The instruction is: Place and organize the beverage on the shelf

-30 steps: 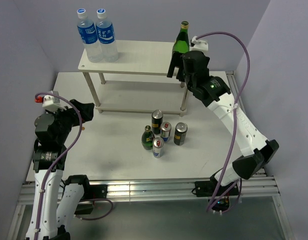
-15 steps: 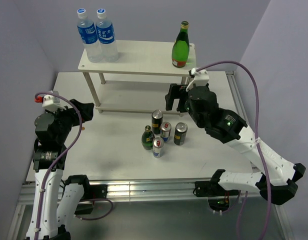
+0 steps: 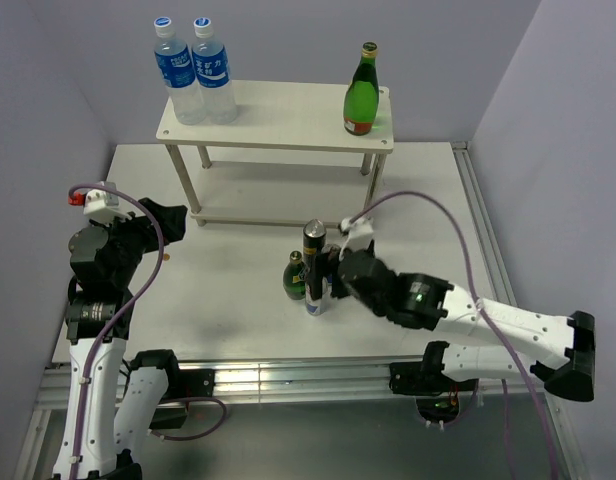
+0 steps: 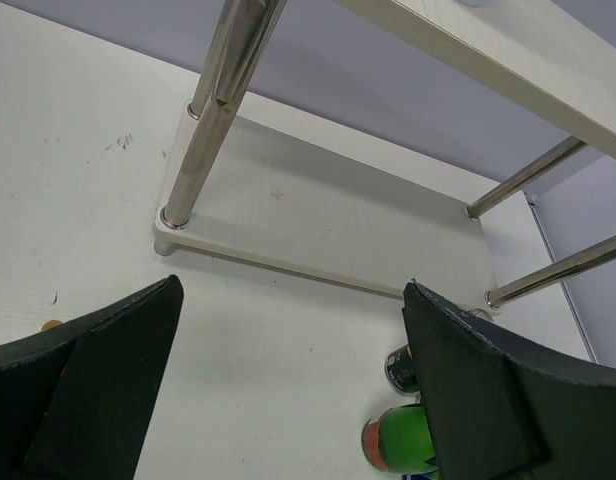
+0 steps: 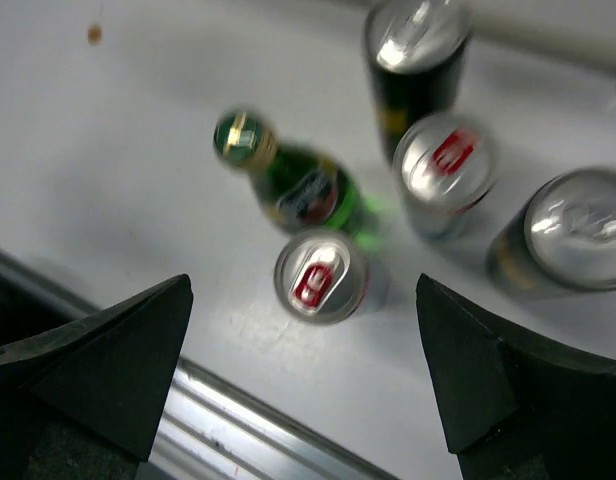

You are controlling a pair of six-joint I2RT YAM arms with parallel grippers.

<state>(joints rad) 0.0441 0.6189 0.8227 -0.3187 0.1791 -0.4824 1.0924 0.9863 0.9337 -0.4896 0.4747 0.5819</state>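
One green bottle is seen upright at the right end of the top board of the shelf, well apart from two water bottles at the left end of the same board. The other five drinks are grouped on the table in front of the shelf. They are a second green bottle, two slim cans and two dark cans, all upright and close together.

The right gripper is held low above this group and is pointed more sideways than down. Its jaws are spread wide and nothing is gripped. In the right wrist view the nearer slim can is seen between the two fingers, with a clear gap on each side.

The left gripper is held at the left side of the table and is turned toward the lower board of the shelf. Its jaws are also wide apart, and nothing is held in them.
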